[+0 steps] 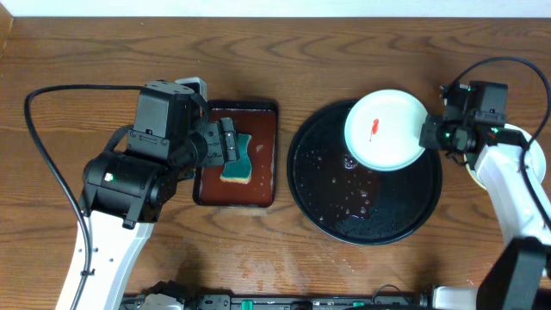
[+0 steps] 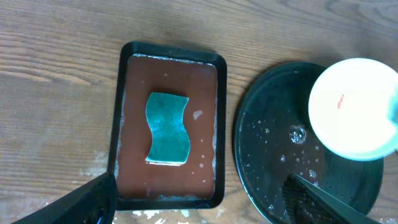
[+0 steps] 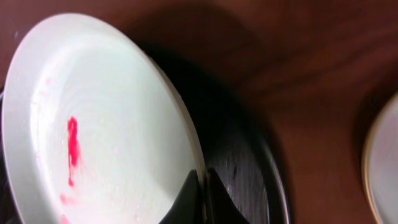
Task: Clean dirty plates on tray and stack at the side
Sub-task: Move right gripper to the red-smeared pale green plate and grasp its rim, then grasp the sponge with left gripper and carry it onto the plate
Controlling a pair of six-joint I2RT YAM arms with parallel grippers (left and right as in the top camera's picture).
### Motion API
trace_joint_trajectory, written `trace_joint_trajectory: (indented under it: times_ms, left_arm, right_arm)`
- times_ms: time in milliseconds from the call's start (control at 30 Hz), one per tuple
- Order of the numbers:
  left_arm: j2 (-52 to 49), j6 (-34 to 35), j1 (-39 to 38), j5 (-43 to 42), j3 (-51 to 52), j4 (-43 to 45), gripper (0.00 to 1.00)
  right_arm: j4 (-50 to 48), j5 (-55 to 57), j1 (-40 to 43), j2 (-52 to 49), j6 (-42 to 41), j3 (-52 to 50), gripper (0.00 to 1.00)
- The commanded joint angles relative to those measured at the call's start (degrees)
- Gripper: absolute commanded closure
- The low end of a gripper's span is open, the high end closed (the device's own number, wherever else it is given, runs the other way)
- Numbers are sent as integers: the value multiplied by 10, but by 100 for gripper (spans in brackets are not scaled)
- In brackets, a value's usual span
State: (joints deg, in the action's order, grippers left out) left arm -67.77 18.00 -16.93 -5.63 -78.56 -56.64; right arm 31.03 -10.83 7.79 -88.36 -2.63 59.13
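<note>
Closest up in the right wrist view was the right gripper, fingers pinched nearly together on the rim of a white plate. The plate sat tilted, with a red smear across its face. From overhead it hung over the far right part of the glossy black tray, overlapping the rim there. I couldn't tell if its low edge was touching the tray or not. The tray was speckled with water drops. A sliver of another pale plate showed at the right edge of the wrist view, on the wooden tabletop just beside the tray.

Over on the left, the left gripper was spread wide with nothing in it, hovering above a teal sponge. The sponge lay flat in the middle of a small rectangular brown tray that looked wet, parked just left of the black one.
</note>
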Motion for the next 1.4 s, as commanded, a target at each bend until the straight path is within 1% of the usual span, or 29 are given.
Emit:
trace_joint_trajectory:
  times_ms: [0,100,233,333,467,533,600,633,733,767,800,867,900,1000,1067,1167,1367]
  left_arm:
    - [-1,-3,2,1,-10,-2,15]
    - [-1,-3,2,1,-10,-2,15]
    - [-1,-3,2,1,-10,-2,15]
    - [-1,-3,2,1,-10,-2,15]
    - [0,-3,2,1,-10,-2,15]
    - [-1,-3,2,1,-10,-2,15]
    - [0,-3,2,1,-10,-2,15]
    - [0,-3,2,1,-10,-2,15]
    - [-1,-3,2,1,-10,-2,15]
    - [-1,-3,2,1,-10,-2,15]
    - [-1,-3,2,1,-10,-2,15]
    - [-1,-3,2,1,-10,-2,15]
    - [-1,-3,2,1,-10,-2,15]
    - [-1,-3,2,1,-10,-2,15]
    - [0,-3,2,1,-10,-5,15]
    - [-5,-3,2,19,-3,-3,15]
    - [-60,10,2,30,47,-2,16]
  right_arm:
    - [46,-2,-8,18,-12,1,99]
    - [88,-50,-18,7,-12,0,99]
    - [160,-40,-37,-8,-11,-4,99]
    - [165,-40,-50,-18,2,-23,99]
    - [117,-35,-83,-47,41,-78,99]
    - [81,8,-91,-63,40,-94,99]
    - [54,53,-93,-77,40,-95,99]
    - [38,61,-93,-81,41,-95,99]
    - [-17,63,-95,-82,76,-95,99]
    - [-20,62,-96,-79,82,-94,94]
    - [-20,62,-98,-75,85,-91,85]
    - [-12,47,-102,-60,87,-86,76]
    - [-9,32,-102,-50,90,-85,69]
    - [2,-10,-103,-9,89,-85,58]
    - [18,-32,-103,25,82,-85,56]
    - [47,-47,-103,86,57,-85,56]
    - [67,-49,-103,171,45,-85,57]
